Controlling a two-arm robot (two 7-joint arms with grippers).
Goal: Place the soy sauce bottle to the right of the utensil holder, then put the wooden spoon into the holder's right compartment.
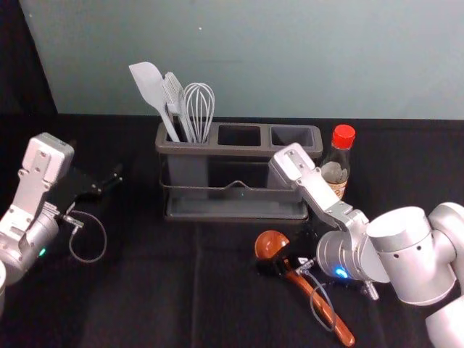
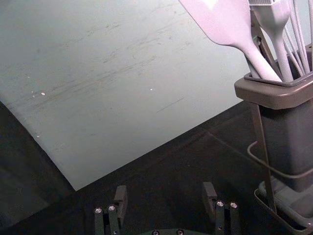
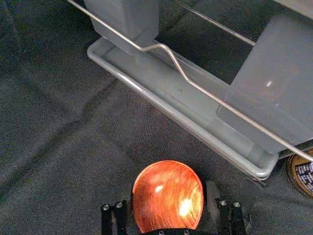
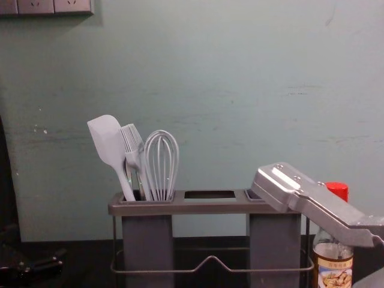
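Grasping wooden spoon (image 1: 334,320) looks current; soy bottle (image 1: 335,171) sits right of holder (image 1: 210,151). Right claw (image 3: 168,196) spread around spoon, near side. Next: close, lift toward right compartment (image 1: 293,136). Left claw (image 2: 164,193) idle at left, spread.

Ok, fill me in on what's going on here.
The robot's right tool is down at the wooden spoon in front of the utensil holder, its fingers open around the spoon near the bowl. The spoon isn't in the right compartment yet. The soy sauce bottle already stands to the right of the holder. The left tool is off to the holder's left, open and holding nothing.
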